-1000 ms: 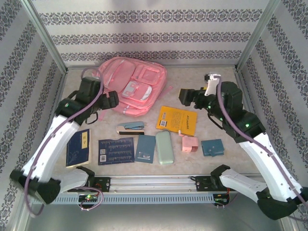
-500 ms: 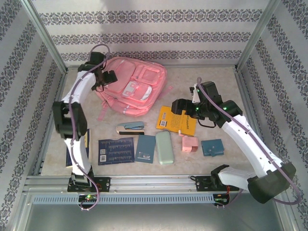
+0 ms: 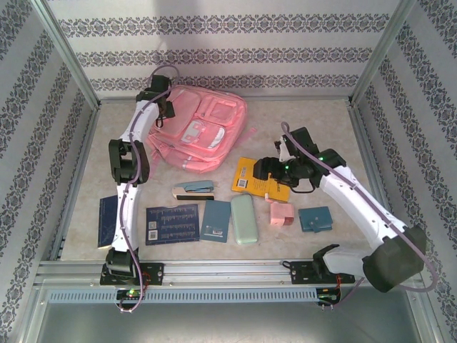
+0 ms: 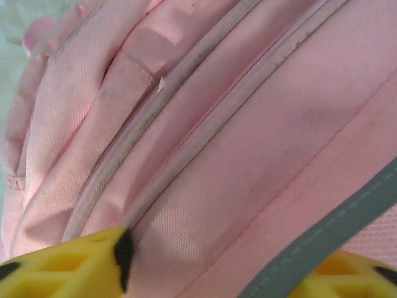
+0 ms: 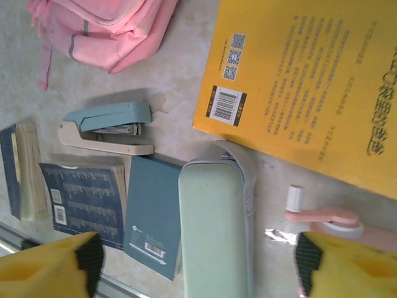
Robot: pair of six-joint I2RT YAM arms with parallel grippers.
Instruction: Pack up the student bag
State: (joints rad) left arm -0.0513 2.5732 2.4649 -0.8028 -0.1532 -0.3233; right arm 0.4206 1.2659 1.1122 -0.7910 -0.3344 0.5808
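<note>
We see the student bag [image 3: 200, 128] lying at the back of the tabletop [image 3: 321, 121], left of centre, front pockets up. The left claw [image 3: 164, 107] sits against its far left edge. From the left wrist camera, pink cloth, a zip line and a grey trim strip crowd in close, and the yellow fingers [image 4: 93, 264] are cut off by the bottom edge. Cloth lies between them, but we cannot tell whether they pinch it or merely press on it.

The right claw [image 5: 197, 261] is released, its jaws wide apart, hanging over a yellow book, with a pale green case [image 5: 214, 230] nearer the front edge. Beside the case lie a teal notebook [image 5: 152, 211] and a stapler [image 5: 105, 127]. The yellow book [image 5: 310, 81] runs off the right wrist frame at the top and right. A pink object [image 5: 329, 220] is half hidden behind one finger, and we cannot make out what it is.
</note>
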